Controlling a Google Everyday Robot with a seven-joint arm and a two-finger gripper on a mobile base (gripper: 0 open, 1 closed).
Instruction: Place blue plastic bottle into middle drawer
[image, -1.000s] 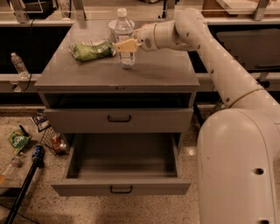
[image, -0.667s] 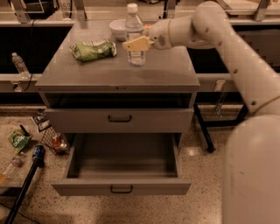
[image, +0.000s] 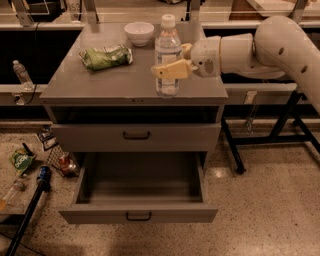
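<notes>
The blue plastic bottle (image: 167, 55), clear and ribbed with a white cap, stands upright at the front right of the grey cabinet top (image: 100, 82). My gripper (image: 172, 67) comes in from the right and is shut on the bottle's middle, one yellowish finger (image: 171, 70) across its front. The middle drawer (image: 140, 200), the lower handled one, is pulled open and holds nothing; it lies below and in front of the bottle.
A green chip bag (image: 106, 56) and a white bowl (image: 139, 33) sit at the back of the top. The upper handled drawer (image: 136, 136) is closed. A small clear bottle (image: 22, 74) stands at far left. Litter (image: 22, 160) lies on the floor at left.
The bottle and my gripper have moved right and toward the front edge of the cabinet top.
</notes>
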